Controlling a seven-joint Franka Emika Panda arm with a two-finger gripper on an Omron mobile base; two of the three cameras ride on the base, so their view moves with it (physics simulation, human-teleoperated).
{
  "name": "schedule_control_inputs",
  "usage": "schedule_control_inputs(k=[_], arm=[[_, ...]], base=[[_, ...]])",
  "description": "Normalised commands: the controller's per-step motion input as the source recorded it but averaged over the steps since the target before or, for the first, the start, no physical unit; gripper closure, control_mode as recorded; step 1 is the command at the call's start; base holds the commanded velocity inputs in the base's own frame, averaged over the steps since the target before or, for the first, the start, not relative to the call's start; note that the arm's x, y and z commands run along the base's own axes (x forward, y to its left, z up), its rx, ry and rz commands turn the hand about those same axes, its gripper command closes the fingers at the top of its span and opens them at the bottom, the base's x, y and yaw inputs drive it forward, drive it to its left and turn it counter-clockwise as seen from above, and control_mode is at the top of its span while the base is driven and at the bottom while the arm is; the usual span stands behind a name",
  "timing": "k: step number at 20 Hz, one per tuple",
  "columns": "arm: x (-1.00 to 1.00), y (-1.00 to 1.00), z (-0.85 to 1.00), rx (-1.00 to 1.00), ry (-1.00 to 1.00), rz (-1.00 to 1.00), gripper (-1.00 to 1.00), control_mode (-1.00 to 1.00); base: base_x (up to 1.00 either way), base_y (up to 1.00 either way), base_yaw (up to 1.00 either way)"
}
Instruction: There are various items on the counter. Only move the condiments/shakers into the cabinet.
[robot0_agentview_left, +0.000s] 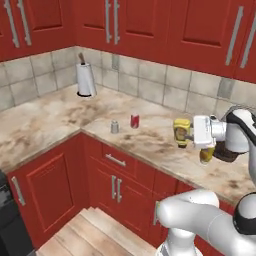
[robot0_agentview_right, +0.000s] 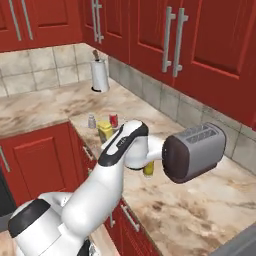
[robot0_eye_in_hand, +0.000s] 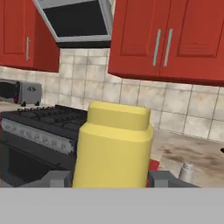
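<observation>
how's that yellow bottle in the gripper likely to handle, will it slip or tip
The yellow bottle looks rigid, so it probably won't squash between the gripper fingers. Its smooth sides could let it slip. It is taller than wide, so it may tip if set down carelessly.

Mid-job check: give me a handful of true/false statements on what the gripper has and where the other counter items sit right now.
1. The gripper is shut on the mustard bottle. True.
2. The mustard bottle is standing on the counter. False: it is lifted above it.
3. The grey shaker stands beside the red soda can. True.
4. The paper towel roll lies on its side. False: it stands upright by the tile wall.
5. The toaster sits on the counter. True.
</observation>
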Motion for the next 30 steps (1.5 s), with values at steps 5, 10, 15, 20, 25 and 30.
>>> schedule_control_inputs(k=[5, 10, 15, 20, 25, 30], arm=[[0.00, 0.00, 0.00, 0.00, 0.00, 0.00, 1.00, 1.00], [0.00, 0.00, 0.00, 0.00, 0.00, 0.00, 1.00, 1.00], [0.00, 0.00, 0.00, 0.00, 0.00, 0.00, 1.00, 1.00], [0.00, 0.00, 0.00, 0.00, 0.00, 0.00, 1.00, 1.00], [0.00, 0.00, 0.00, 0.00, 0.00, 0.00, 1.00, 1.00], [0.00, 0.00, 0.00, 0.00, 0.00, 0.00, 1.00, 1.00]], base=[[-0.69, -0.01, -0.83], [-0.45, -0.53, -0.73], [-0.29, -0.86, -0.65], [0.04, -0.86, -0.50], [0.48, -0.44, -0.23], [0.89, -0.08, -0.08]])
